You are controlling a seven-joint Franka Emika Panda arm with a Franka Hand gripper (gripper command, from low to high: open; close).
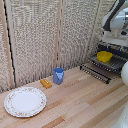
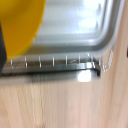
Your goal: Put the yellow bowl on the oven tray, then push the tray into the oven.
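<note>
The yellow dish [image 1: 104, 56] sits on the baking sheet [image 1: 114, 63] at the exterior view's right. The sheet lies in the mouth of the dark oven [image 1: 119, 48], above its dropped door [image 1: 95, 71]. The white arm comes down from the top right, and my grabber [image 1: 111, 44] hangs just above and behind the dish. Its fingers are too small and dark to read. In the wrist view the yellow dish [image 2: 19, 25] fills one corner on the grey baking sheet [image 2: 80, 27], whose wire front edge [image 2: 55, 63] lies over the wooden table. No fingertips show clearly there.
A blue cup [image 1: 58, 75] stands mid-table with a small orange block [image 1: 46, 83] beside it. A large white patterned plate [image 1: 25, 101] lies at the front left. A woven screen [image 1: 40, 35] backs the table. A white rounded part [image 1: 124, 73] sits at the right edge.
</note>
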